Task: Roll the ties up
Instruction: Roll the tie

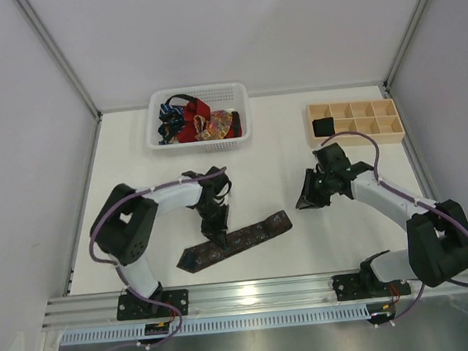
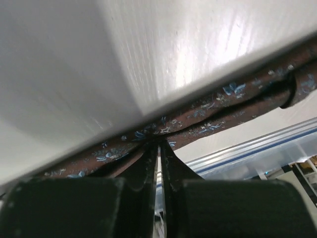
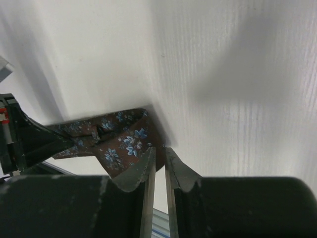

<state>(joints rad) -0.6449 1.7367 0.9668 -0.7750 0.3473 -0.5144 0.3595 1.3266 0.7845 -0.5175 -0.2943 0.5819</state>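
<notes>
**Left gripper pinches the brown tie; right gripper stands just off its end**

Nearest the arm bases, the dark brown tie lies flat on the white table. It runs on a slant, with its pointed tip toward the near left and its other end farther off to the right. The fabric carries a fine pale-blue flower pattern.

The left gripper comes down on the tie partway along its length, closer to the pointed tip. In the left wrist view its fingers stand almost together, and the cloth puckers in toward their tips, so it is holding the tie.

The right gripper sits near the tie's right-hand end, which looks folded over on itself. Its jaws are narrow, a thin slit apart, with nothing between them. The folded end lies just beside the left-hand finger in that view.

Farther back, a white mesh basket holds a heap of other ties: red, blue and orange-patterned. To its right stands a pale wooden tray with square compartments. One near-left compartment holds a dark object, too small to identify.
</notes>
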